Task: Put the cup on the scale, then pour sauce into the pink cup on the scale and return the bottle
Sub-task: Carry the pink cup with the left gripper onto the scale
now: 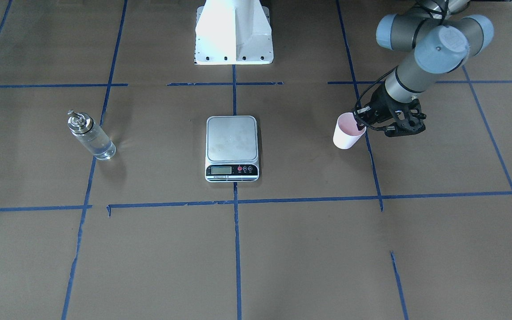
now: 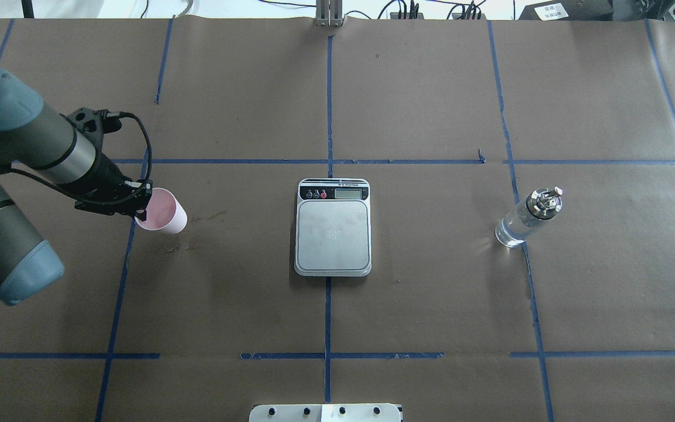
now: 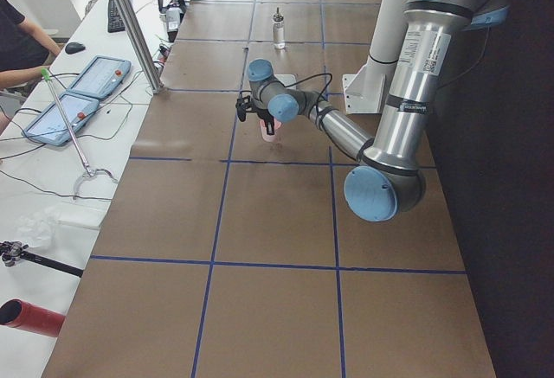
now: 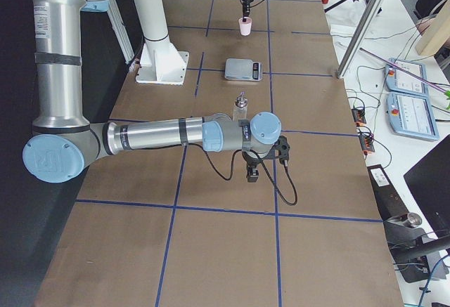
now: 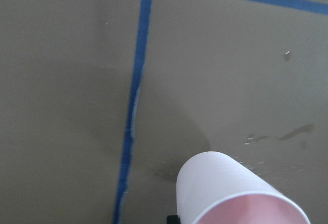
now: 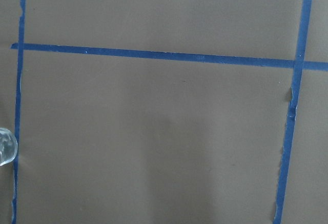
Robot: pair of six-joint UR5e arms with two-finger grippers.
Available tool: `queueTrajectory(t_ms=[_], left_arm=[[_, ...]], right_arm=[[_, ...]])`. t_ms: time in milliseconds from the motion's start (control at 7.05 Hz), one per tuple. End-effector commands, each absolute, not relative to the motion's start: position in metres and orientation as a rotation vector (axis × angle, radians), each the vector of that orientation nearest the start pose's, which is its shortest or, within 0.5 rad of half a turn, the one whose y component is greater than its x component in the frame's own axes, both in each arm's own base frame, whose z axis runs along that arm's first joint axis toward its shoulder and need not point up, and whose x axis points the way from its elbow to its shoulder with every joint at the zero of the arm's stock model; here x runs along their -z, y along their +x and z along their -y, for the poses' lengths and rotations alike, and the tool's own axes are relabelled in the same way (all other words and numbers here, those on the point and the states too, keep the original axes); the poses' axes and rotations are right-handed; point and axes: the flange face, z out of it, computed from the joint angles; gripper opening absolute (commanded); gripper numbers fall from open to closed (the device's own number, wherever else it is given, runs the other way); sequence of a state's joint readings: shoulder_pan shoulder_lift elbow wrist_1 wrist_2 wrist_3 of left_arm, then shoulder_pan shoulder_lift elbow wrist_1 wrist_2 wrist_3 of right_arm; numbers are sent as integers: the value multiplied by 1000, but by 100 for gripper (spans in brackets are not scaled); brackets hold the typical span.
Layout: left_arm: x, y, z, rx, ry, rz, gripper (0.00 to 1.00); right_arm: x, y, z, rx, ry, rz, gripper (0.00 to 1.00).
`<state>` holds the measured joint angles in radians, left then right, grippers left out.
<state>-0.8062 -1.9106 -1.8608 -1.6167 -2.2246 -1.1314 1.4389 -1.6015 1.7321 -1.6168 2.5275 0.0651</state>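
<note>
Cup (image 1: 347, 132) held by left pincer (image 1: 359, 121) over brown blue-taped table (image 1: 309, 249); right pincer (image 4: 252, 175) unclear

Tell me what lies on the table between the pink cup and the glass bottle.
The scale lies between the cup and the bottle, apart from both, as the overhead view shows.

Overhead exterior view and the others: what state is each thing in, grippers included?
Scale: platform bare; display too small to read.
Pink cup: empty, roughly upright, off the scale, pinched at its rim.
Glass bottle: upright on the table, spout fitted, not gripped.
Left gripper: shut on the pink cup's rim.
Right gripper: above the table, holding nothing; open or shut cannot be told.
</note>
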Motion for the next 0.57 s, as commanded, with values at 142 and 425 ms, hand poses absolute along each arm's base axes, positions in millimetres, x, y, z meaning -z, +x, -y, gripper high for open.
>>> queueTrajectory(t_ms=[142,425], left_arm=[[-189,408,485,156,-173,-938,0],[-148,493,462,40,-193,-985,0]], right_arm=[[-583,-12,483,103,-14,962,100],[-583,-13,482,102,-20,986,100]])
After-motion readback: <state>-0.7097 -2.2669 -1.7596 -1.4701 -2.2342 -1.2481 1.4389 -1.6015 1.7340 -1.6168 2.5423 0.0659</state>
